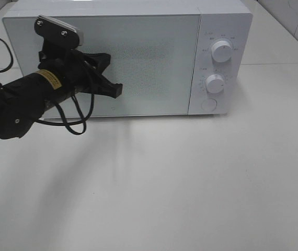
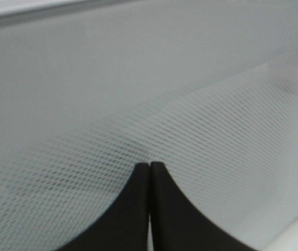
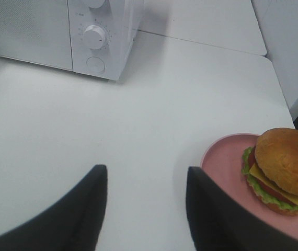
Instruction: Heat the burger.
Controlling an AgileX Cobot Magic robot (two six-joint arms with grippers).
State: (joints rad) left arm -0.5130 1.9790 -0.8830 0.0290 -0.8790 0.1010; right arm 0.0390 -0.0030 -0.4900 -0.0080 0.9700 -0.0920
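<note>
The burger (image 3: 286, 167), with a golden-brown bun, lettuce, cheese and a dark filling, sits on a pink plate (image 3: 219, 157) on the white table; it shows only in the right wrist view. My right gripper (image 3: 145, 180) is open and empty above the table, with the plate just beside one finger. The white microwave (image 1: 154, 63) stands at the back with its door closed. My left gripper (image 1: 116, 91) is shut and empty, its tips at the left part of the door (image 2: 191, 78); its fingertips (image 2: 141, 172) point at the dotted glass.
The microwave's control panel has two knobs (image 1: 221, 51) (image 1: 215, 83) and a round button (image 1: 208, 104) on its right side. The microwave also shows in the right wrist view (image 3: 29, 26). The white table (image 1: 164, 183) stretches in front of it.
</note>
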